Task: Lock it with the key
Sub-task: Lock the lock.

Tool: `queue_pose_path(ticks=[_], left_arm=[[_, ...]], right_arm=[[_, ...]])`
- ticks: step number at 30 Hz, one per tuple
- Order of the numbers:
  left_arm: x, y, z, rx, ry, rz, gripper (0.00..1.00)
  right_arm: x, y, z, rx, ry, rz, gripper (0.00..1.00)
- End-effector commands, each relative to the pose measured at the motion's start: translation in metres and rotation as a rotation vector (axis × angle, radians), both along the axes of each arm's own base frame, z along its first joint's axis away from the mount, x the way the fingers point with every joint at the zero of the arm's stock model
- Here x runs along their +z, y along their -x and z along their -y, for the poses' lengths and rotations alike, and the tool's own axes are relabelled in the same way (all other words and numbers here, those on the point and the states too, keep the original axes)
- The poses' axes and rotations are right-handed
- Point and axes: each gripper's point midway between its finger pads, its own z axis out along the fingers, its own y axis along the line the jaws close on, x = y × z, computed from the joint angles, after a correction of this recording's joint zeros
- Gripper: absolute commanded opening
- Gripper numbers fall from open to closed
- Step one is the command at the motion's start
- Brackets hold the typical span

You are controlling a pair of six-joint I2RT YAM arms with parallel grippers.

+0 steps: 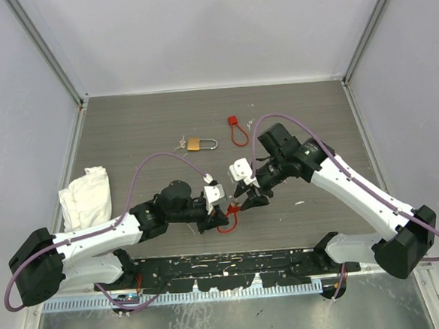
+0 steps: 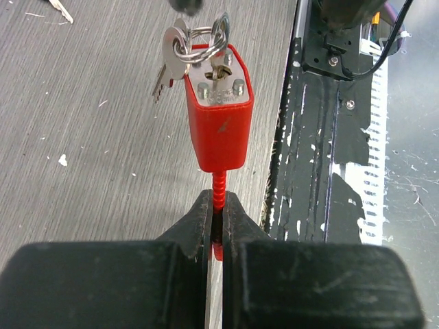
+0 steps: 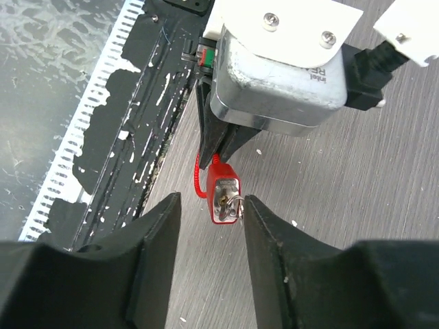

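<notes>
- Left pincer (image 2: pixel 214 226) clamped narrow on the ribbed cable (image 2: pixel 218 188) just below the red padlock (image 2: pixel 218 130), with the body lifted off the bench (image 2: pixel 82 151).
- Key bunch (image 2: pixel 173 58) on its ring at the padlock's far face: one key apparently seated in the keyway, a silver spare dangling beside the body.
- Right pincer (image 3: pixel 210 204) wide, one finger on either side of the padlock and ring, touching nothing.
- Best to close on the flat head of the seated key, not on the ring or the spare. Small target, apt to slip.
- Then turn about the blade's own axis, wrist lined up with the keyway, and brace firmly with the left so the body cannot twist on its thin cable.
- Grey wood-grain bench, flecked white, with a scuffed black strip (image 2: pixel 322 171) along the near edge.
- Farther back, a brass padlock (image 1: pixel 198 144) and a second red cable lock (image 1: pixel 232 121); at the left, a white cloth (image 1: pixel 86 195); pale walls around.
</notes>
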Motion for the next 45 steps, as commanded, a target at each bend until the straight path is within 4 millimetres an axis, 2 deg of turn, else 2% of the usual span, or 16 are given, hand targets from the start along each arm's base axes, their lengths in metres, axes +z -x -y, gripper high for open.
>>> queue_pose_path(ticks=[1, 5, 11, 17, 21, 26, 30, 36, 39, 41, 43, 45], left_arm=[[0.034, -0.005, 0.013, -0.021, 0.099, 0.042, 0.00], [0.034, -0.004, 0.013, -0.022, 0.102, 0.044, 0.00], [0.037, -0.004, 0.014, -0.026, 0.112, 0.044, 0.00], [0.038, -0.003, 0.014, -0.026, 0.119, 0.045, 0.00], [0.040, 0.000, 0.013, -0.040, 0.135, 0.044, 0.00], [0.039, 0.002, 0.009, -0.079, 0.164, -0.018, 0.00], [0.035, 0.009, 0.008, -0.148, 0.175, -0.134, 0.00], [0.019, 0.017, 0.013, -0.238, 0.170, -0.330, 0.00], [0.018, 0.017, 0.015, -0.265, 0.181, -0.398, 0.00], [0.016, 0.014, 0.016, -0.269, 0.184, -0.437, 0.00], [0.017, 0.011, 0.018, -0.263, 0.179, -0.449, 0.00], [0.018, 0.009, 0.018, -0.258, 0.172, -0.442, 0.00]], right_arm=[[0.002, -0.007, -0.004, -0.021, -0.010, 0.043, 0.45], [-0.005, -0.006, -0.003, -0.026, 0.007, 0.039, 0.37], [-0.011, -0.005, -0.003, -0.029, 0.024, 0.043, 0.32], [-0.012, 0.001, -0.004, 0.010, 0.020, 0.066, 0.11], [-0.016, 0.006, 0.001, 0.062, 0.030, 0.106, 0.02], [-0.017, 0.013, 0.011, 0.198, 0.039, 0.214, 0.01], [-0.016, 0.013, 0.013, 0.277, 0.037, 0.280, 0.01], [-0.004, 0.007, 0.012, 0.270, -0.004, 0.397, 0.01], [0.001, 0.006, 0.014, 0.267, -0.017, 0.442, 0.01], [0.001, 0.007, 0.013, 0.227, -0.017, 0.392, 0.01], [0.000, 0.004, 0.007, 0.128, -0.016, 0.263, 0.01], [-0.007, 0.012, 0.007, 0.103, 0.003, 0.147, 0.01]])
